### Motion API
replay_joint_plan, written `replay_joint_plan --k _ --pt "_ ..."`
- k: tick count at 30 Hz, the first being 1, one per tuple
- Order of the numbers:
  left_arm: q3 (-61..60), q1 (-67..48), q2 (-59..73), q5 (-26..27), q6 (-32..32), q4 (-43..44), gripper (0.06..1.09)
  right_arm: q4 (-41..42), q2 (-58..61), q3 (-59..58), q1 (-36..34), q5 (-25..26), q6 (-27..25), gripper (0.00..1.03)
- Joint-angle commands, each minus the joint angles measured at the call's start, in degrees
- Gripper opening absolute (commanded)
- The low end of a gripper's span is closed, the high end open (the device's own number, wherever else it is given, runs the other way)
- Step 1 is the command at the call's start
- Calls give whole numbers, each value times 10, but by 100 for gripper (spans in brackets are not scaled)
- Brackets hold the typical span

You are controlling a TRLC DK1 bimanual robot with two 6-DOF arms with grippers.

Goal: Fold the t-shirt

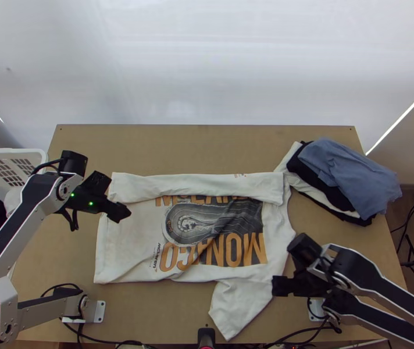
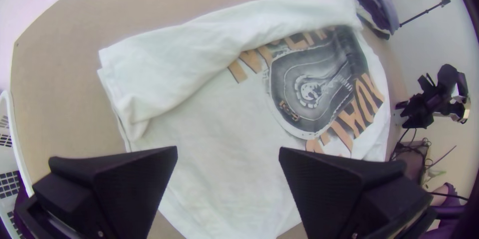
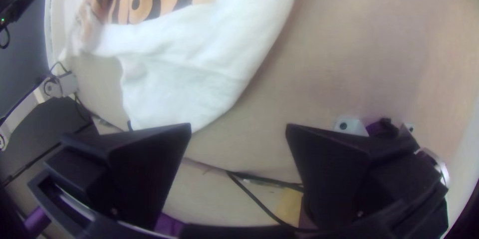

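We log the shirt (image 1: 146, 232) lying on the table (image 1: 178, 145), print up and mostly spread. Its far side is folded over toward the middle in one long band (image 1: 201, 185), which covers the upper edge of the print (image 1: 214, 232). We note shallow creases across the body and, at the near side, a sleeve (image 1: 239, 302) sticking out toward the table's near edge. Left gripper (image 1: 124, 213): over the left part of the shirt, near the band. In the left wrist view we see its fingers standing wide apart with nothing gripped, the shirt's pale cloth in view past them. Right gripper (image 1: 278, 285): at the near right, by the sleeve's right side; we cannot tell whether they touch. In the right wrist view its fingers also stand wide apart, with no cloth between them. At the table's far right we record a pile (image 1: 346, 174) of clothes, blue on top of black and white. A white basket (image 1: 29, 154) stands at the left, with dark and white cloth inside.
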Motion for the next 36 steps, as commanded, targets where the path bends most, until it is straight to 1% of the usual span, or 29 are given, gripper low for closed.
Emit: replay_joint_plan --k 1,4,6,7,10,13,20,26,28,29,32,36 --pt "-1 -8 1 -7 -10 3 104 58 45 -18 9 -12 -16 68" --pt "-2 -8 1 -7 -11 3 104 121 46 -33 7 -11 -13 54" --pt "-1 -8 2 -9 -11 4 104 157 46 -46 -9 -10 -16 44" --pt "-1 -9 2 -9 -11 4 104 169 47 -51 -18 -11 -16 42" --pt "1 -10 2 -10 -10 4 104 174 57 -69 -28 -11 -23 42" --pt "4 -9 3 -14 -8 3 104 162 52 -76 -32 -11 -24 42" --pt "7 -11 9 -17 -6 4 104 138 50 -67 -35 -11 -26 42" --pt "9 -12 13 -17 -4 4 104 136 55 -66 -35 -11 -25 44" --pt "8 -12 13 -17 -4 3 104 128 55 -66 -35 -11 -26 48" --pt "7 -12 13 -18 -4 3 104 126 55 -67 -35 -11 -27 48" --pt "4 -11 12 -18 -3 3 104 127 58 -71 -36 -11 -29 48" --pt "2 -12 10 -18 -2 2 104 144 90 -71 -36 -12 -31 48"
